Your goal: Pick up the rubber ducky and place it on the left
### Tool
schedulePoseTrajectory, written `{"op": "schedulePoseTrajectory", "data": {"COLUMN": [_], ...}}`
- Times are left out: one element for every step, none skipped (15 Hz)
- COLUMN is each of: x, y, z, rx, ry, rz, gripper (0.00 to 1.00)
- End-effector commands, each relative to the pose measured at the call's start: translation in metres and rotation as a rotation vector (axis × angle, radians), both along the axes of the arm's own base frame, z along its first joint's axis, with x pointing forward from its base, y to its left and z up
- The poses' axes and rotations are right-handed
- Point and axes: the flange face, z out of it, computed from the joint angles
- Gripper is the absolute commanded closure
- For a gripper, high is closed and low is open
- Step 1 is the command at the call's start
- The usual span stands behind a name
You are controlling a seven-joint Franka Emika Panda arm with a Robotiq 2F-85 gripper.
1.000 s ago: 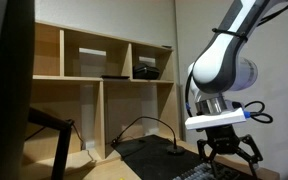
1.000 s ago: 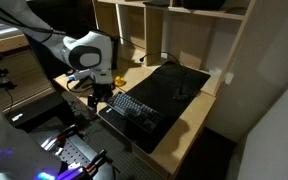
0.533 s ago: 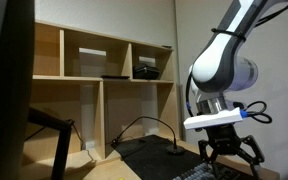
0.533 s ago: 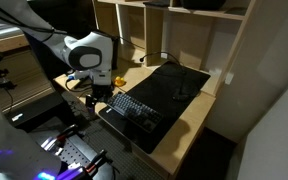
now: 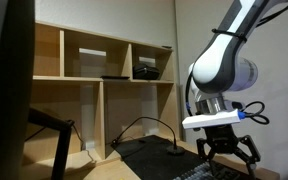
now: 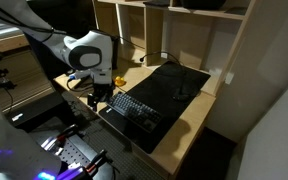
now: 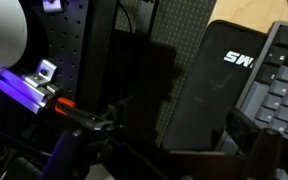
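My gripper (image 5: 227,152) hangs open with nothing between its spread fingers, just above the desk's near end, over the left end of a black keyboard (image 6: 134,108). From above, the gripper (image 6: 98,96) sits at the desk's left edge. A tiny yellow spot (image 6: 121,80) on the wood just beside the wrist may be the rubber ducky; it is too small to tell for sure. The wrist view is dark: the gripper (image 7: 174,155) looks down on a black pad (image 7: 219,70) and the keyboard (image 7: 284,80), and no duck shows there.
A large black desk mat (image 6: 176,82) covers the desk's middle. Wooden shelves (image 5: 104,70) stand behind the desk, holding dark items. A cable (image 5: 144,125) arcs over the desk near them. The desk's edge (image 6: 174,140) drops off beside the keyboard.
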Motion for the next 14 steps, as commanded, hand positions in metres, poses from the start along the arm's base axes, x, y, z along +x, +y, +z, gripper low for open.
{"op": "schedulePoseTrajectory", "data": {"x": [0.0,0.0,0.0,0.0,0.0,0.0,0.0,0.006,0.011,0.017,0.025,0.036,0.052,0.022], "y": [0.0,0.0,0.0,0.0,0.0,0.0,0.0,-0.005,-0.014,-0.023,-0.038,-0.054,-0.072,-0.041], "z": [0.0,0.0,0.0,0.0,0.0,0.0,0.0,-0.024,-0.045,-0.057,-0.065,-0.074,-0.076,-0.059], "rx": [0.0,0.0,0.0,0.0,0.0,0.0,0.0,-0.006,-0.003,-0.006,0.006,0.007,0.016,0.005], "ry": [0.001,0.001,0.001,0.001,0.001,0.001,0.001,0.01,0.024,0.009,0.002,-0.008,-0.008,-0.013], "rz": [0.0,0.0,0.0,0.0,0.0,0.0,0.0,-0.015,-0.043,-0.067,-0.094,-0.114,-0.147,-0.113], "gripper": [0.0,0.0,0.0,0.0,0.0,0.0,0.0,0.0,0.0,0.0,0.0,0.0,0.0,0.0]}}
